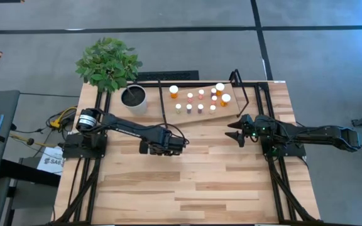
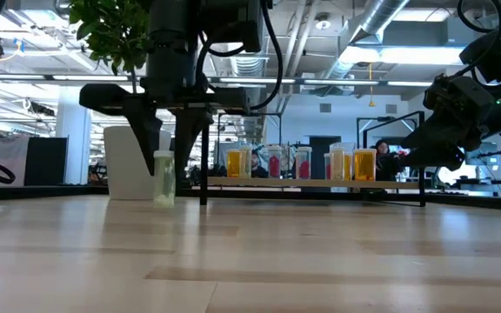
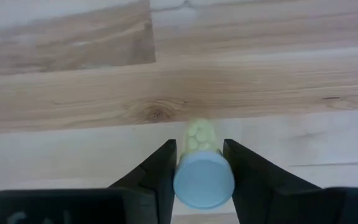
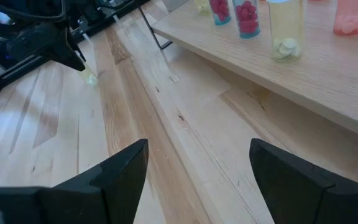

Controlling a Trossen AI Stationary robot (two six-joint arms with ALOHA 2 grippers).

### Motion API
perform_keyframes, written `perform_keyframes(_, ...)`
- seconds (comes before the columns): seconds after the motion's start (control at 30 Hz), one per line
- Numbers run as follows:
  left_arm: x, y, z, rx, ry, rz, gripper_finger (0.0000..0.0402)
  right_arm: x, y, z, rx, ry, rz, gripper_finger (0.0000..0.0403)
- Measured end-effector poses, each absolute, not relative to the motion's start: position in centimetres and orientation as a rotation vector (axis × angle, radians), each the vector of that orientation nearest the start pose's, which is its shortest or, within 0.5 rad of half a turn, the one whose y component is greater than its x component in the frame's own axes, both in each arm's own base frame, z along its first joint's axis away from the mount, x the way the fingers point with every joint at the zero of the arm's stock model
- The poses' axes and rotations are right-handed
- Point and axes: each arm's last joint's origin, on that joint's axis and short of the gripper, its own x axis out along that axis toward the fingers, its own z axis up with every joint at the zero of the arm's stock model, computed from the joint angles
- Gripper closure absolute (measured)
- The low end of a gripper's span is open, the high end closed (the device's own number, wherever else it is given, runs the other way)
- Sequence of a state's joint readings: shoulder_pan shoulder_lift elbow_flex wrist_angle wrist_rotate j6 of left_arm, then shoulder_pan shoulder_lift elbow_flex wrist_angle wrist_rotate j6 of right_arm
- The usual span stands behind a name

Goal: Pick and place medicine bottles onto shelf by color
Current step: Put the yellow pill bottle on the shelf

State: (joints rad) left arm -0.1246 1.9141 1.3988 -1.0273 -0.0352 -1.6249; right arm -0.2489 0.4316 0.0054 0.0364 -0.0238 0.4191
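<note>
A pale yellow-green medicine bottle [image 2: 163,180] with a round pale cap [image 3: 204,182] stands upright on the tabletop, left of centre. My left gripper [image 1: 167,143] points straight down over it and is shut on it. The bottle is hidden under the arm in the high view. The shelf [image 1: 232,110], a light board with black uprights, sits at the far middle of the table and carries several orange, pink-red and pale bottles [image 2: 303,162]. My right gripper [image 1: 236,133] waits open near the shelf's right end, holding nothing. My left gripper pinches the pale bottle's upper part, at the cap's two opposite sides [image 3: 178,177], between its two fingers [image 3: 247,177]. The fingers come from above, pointing down along the bottle. The bottle is upright, with its base [image 2: 163,203] on the tabletop.
A white plant pot [image 1: 133,98] with a leafy plant [image 1: 109,61] stands at the far left, beside the shelf. The near half of the plank tabletop [image 1: 193,188] is bare wood. People and room fittings show beyond the table in the low view.
</note>
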Motion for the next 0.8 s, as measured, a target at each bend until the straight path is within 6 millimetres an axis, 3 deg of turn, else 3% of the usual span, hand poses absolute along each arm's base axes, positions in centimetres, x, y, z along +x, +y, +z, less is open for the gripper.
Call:
perform_keyframes(0.5,36.9,-2.5,23.8,-0.948,1.144,1.029,0.0291,11.4,-2.8,13.1,0.465,0.335,-0.301,0.0102)
perform_keyframes(0.8,37.4,-0.9,24.9,-0.939,1.109,1.026,0.0293,11.4,-2.8,13.1,0.465,0.335,-0.3,0.0102)
